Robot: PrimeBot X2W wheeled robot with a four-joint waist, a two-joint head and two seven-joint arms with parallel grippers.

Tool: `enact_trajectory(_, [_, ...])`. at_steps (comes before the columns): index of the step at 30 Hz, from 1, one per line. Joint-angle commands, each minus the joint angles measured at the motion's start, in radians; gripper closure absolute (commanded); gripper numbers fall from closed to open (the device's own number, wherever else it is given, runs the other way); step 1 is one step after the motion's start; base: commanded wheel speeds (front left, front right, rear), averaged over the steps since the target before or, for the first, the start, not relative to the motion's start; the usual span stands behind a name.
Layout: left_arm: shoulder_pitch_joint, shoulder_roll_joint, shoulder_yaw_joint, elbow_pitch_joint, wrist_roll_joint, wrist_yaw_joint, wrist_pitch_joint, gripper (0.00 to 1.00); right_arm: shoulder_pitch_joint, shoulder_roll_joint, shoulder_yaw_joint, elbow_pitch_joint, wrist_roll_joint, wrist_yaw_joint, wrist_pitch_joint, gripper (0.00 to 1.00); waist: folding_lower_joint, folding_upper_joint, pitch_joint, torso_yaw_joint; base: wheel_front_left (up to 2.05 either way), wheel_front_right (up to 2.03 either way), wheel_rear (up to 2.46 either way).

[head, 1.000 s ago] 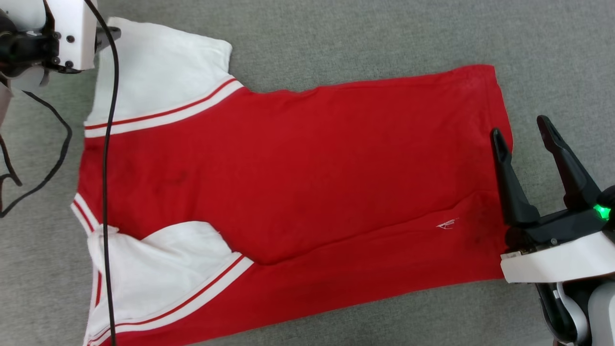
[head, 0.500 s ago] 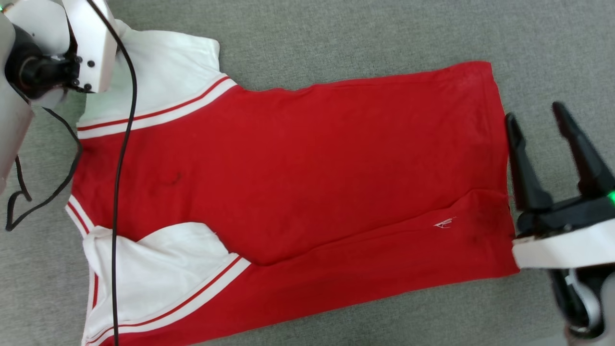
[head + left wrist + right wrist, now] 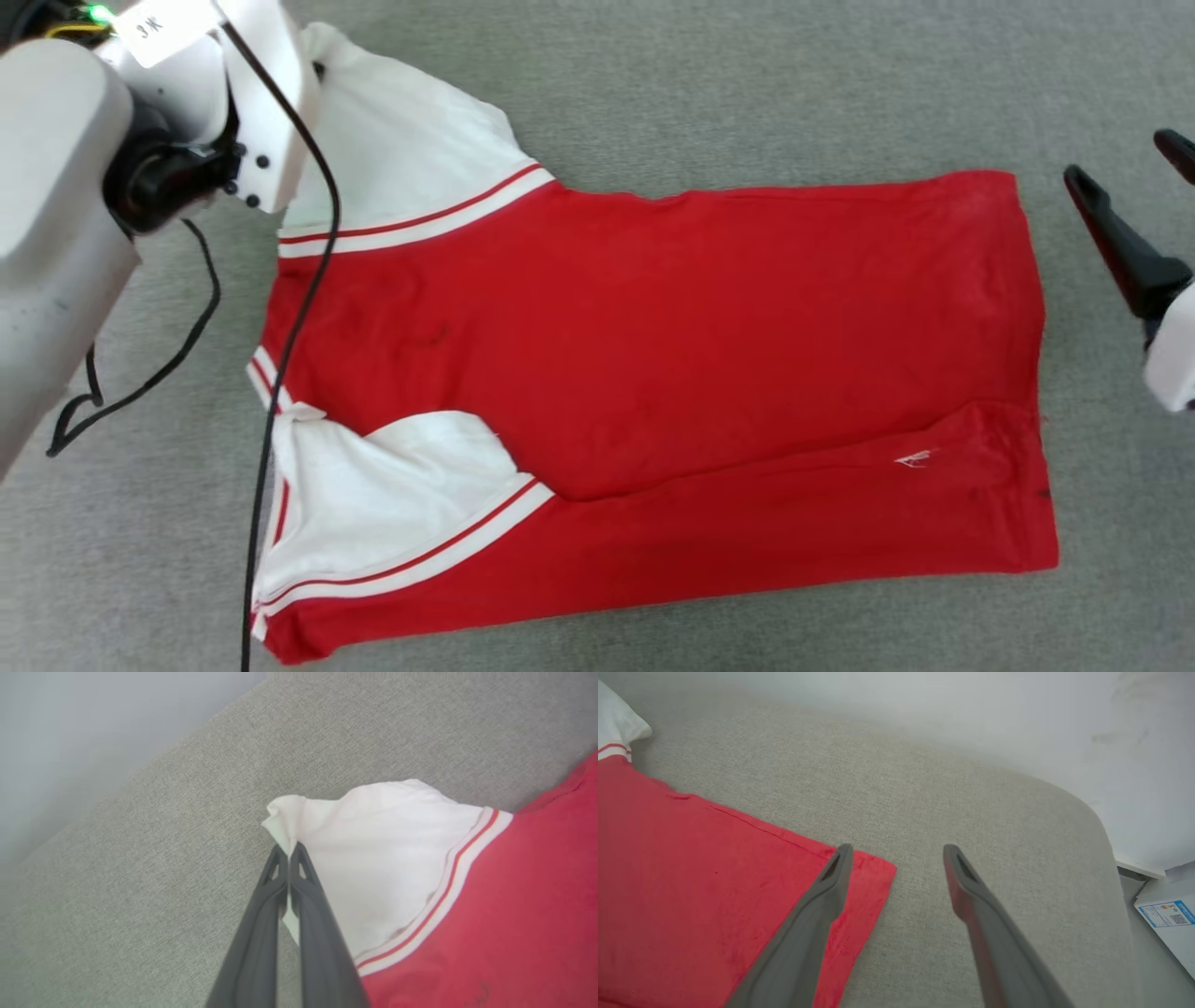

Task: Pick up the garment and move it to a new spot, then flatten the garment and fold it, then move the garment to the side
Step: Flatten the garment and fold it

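The garment (image 3: pixel 653 336) lies flat on the grey padded surface (image 3: pixel 747 84), its long axis running left to right, its hem just beside the spread, empty right gripper (image 3: pixel 896 851). Farther off, the left gripper (image 3: pixel 288 847) pinches the tip of the far white sleeve (image 3: pixel 373 858) at the collar end.

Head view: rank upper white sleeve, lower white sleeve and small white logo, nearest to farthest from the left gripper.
1. Upper white sleeve, top left, pinched by the left gripper.
2. Lower white sleeve, bottom left.
3. Small white logo, lower right.
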Motion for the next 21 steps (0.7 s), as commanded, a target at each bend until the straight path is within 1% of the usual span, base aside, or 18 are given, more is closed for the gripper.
enact_trajectory(1, [0.019,-0.006,-0.009,-0.023,0.003,0.000,-0.019,1.00,-0.051,-0.044,0.018,0.024,0.045,-0.001,0.075,0.00,-0.0001,0.0000,-0.013,0.025,0.00,0.00,0.00])
enact_trajectory(5, [0.021,-0.004,-0.023,-0.077,0.011,0.000,-0.053,1.00,-0.143,-0.136,0.087,0.094,0.136,-0.001,0.259,0.00,-0.0001,0.0000,-0.013,0.051,0.00,0.00,0.00])
enact_trajectory(7, [0.020,-0.005,-0.028,-0.098,0.016,0.000,-0.066,1.00,-0.192,-0.161,0.121,0.129,0.169,-0.001,0.333,0.00,-0.0001,0.0000,-0.010,0.063,0.00,0.00,0.00])
enact_trajectory(10, [0.022,-0.008,-0.035,-0.122,0.022,0.000,-0.081,1.00,-0.251,-0.178,0.175,0.188,0.189,-0.001,0.413,0.00,-0.0001,0.0000,-0.006,0.078,0.00,0.00,0.00])
enact_trajectory(11, [0.020,-0.009,-0.037,-0.128,0.026,0.000,-0.083,1.00,-0.269,-0.180,0.193,0.209,0.189,-0.001,0.429,0.00,-0.0001,0.0000,-0.003,0.083,0.00,0.00,0.00])
enact_trajectory(14, [0.011,-0.010,-0.040,-0.144,0.029,0.000,-0.090,1.00,-0.315,-0.157,0.229,0.285,0.188,-0.001,0.449,0.00,-0.0001,0.0000,0.008,0.094,0.00,0.00,0.00])
enact_trajectory(18, [-0.005,-0.010,-0.044,-0.159,0.040,0.000,-0.099,1.00,-0.358,-0.119,0.266,0.390,0.183,-0.001,0.430,0.00,-0.0001,0.0000,0.025,0.108,0.00,0.00,0.00])
enact_trajectory(19, [-0.005,-0.010,-0.044,-0.159,0.040,0.000,-0.099,1.00,-0.358,-0.119,0.266,0.390,0.183,-0.001,0.430,0.00,-0.0001,0.0000,0.025,0.108,0.00,0.00,0.00])
enact_trajectory(21, [-0.009,-0.011,-0.047,-0.163,0.041,-0.001,-0.102,1.00,-0.368,-0.101,0.286,0.435,0.182,-0.001,0.409,0.00,-0.0001,0.0000,0.031,0.113,0.00,0.00,0.00])
